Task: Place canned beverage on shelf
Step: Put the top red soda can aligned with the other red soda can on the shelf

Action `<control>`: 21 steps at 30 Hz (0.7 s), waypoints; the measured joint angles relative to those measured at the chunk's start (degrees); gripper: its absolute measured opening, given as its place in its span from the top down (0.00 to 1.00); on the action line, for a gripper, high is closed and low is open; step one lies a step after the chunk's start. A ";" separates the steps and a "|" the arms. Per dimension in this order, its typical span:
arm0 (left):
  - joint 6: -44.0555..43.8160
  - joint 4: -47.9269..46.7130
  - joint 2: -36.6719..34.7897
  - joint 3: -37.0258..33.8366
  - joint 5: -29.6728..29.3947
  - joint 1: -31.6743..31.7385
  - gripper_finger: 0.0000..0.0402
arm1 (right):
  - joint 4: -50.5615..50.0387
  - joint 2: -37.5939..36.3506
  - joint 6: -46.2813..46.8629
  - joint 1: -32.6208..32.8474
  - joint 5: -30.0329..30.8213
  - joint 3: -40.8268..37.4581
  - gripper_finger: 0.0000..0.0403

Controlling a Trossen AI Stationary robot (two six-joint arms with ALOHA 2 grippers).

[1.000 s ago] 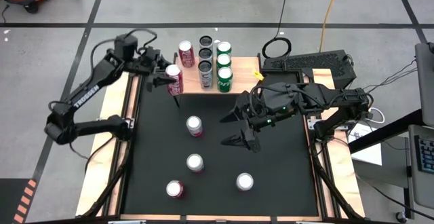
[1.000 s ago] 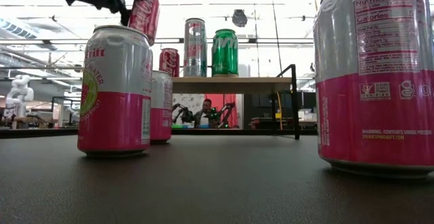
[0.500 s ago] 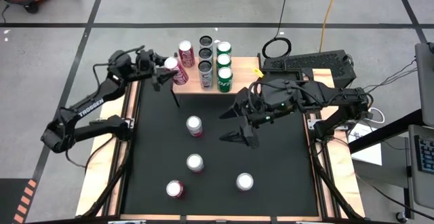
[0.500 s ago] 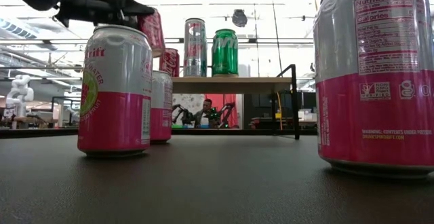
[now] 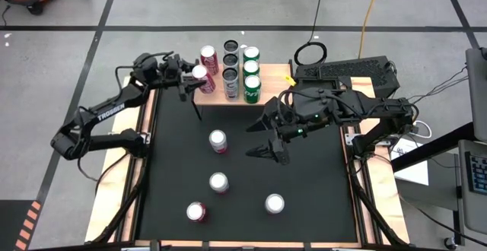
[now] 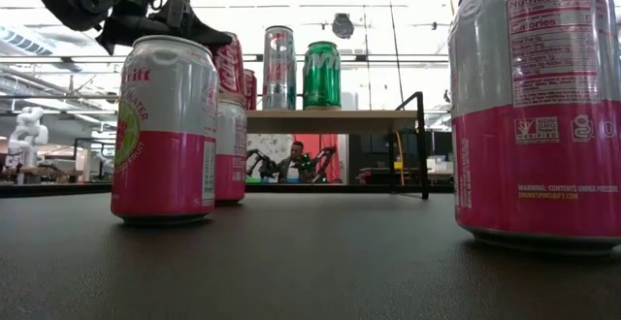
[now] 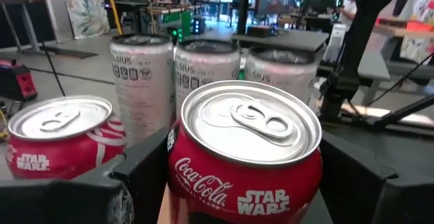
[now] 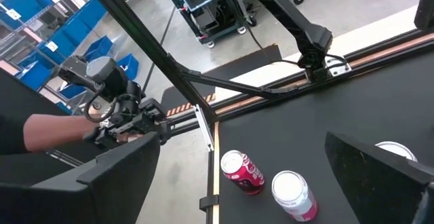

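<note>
Left claw: the left claw (image 5: 192, 82) grips a red Coca-Cola can (image 5: 202, 77), its fingers (image 7: 102, 190) flanking the can on both sides in the left wrist view.
Change: a second ago the can hung higher, off the shelf's front-left corner over the desk; it has since been carried down and back, and now sits over the shelf's left end.
Shelf: the shelf (image 5: 268, 84), a small wooden board at the far edge of the desk (image 5: 319, 182), already carries another red can (image 5: 208, 55) at the back left, three silver-and-dark cans (image 5: 230, 72) in a column and three green cans (image 5: 251, 70) beside them.
Task can: just in front of the other red can, beside the silver column; whether it rests on the board cannot be told.
Meaning: the carry looks nearly finished; lowering and release seem to remain.
Right claw: the right claw (image 5: 262, 138) hangs wide and empty over the desk's middle, waiting.
Waiting cans: three pink-and-silver cans (image 5: 218, 141) and a red one stand on the desk.
</note>
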 joint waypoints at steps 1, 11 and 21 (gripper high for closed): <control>0.53 -0.07 0.38 0.00 -0.02 0.00 0.25 | -0.24 0.00 0.00 0.00 0.02 0.00 0.01; 2.07 -0.11 5.02 0.02 0.02 0.00 0.25 | -0.95 0.00 0.00 0.00 0.09 0.00 0.01; 3.57 -0.09 5.18 0.02 -1.42 0.00 0.25 | -0.95 0.00 -0.08 0.00 0.12 0.00 0.01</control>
